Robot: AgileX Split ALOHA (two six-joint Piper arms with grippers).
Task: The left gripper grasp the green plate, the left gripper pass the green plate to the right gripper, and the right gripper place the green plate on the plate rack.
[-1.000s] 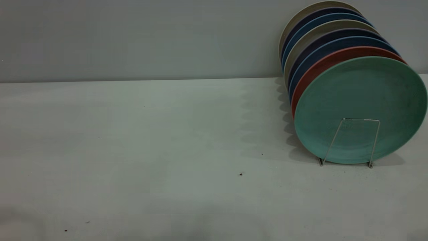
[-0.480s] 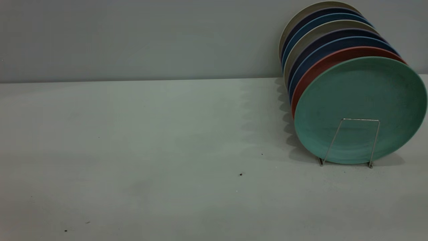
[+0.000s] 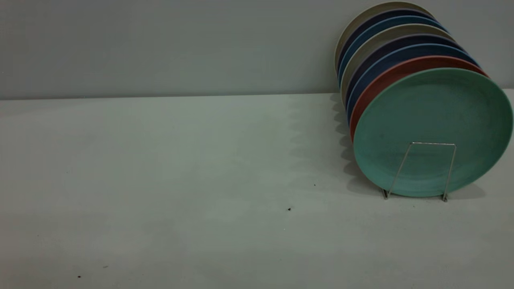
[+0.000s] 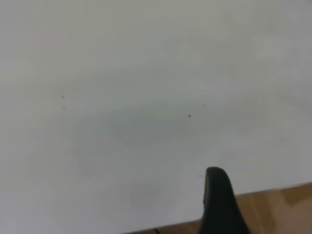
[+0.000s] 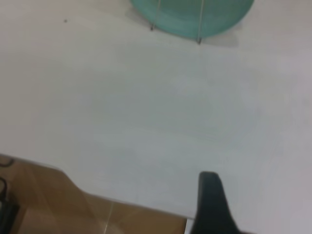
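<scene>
The green plate [image 3: 433,116] stands upright as the front plate in the plate rack [image 3: 433,143] at the table's right, held behind the rack's front wire loop. Its lower edge [image 5: 180,13] and the rack's wires [image 5: 200,24] also show in the right wrist view. Neither gripper appears in the exterior view. My left gripper [image 4: 219,204] shows only as a black tip over the table's near edge, far from the plate. My right gripper [image 5: 209,204] shows as a black tip over the table's edge, well short of the rack. Neither holds anything that I can see.
Behind the green plate stand a salmon-pink plate [image 3: 385,78], several blue plates [image 3: 401,54] and beige plates [image 3: 373,14] in the same row. The grey table [image 3: 180,160] meets a wall at the back. Wooden floor [image 5: 58,200] lies beyond the table's edge.
A faint shadow at the table's front left has faded. The plates and the rack have not moved.
</scene>
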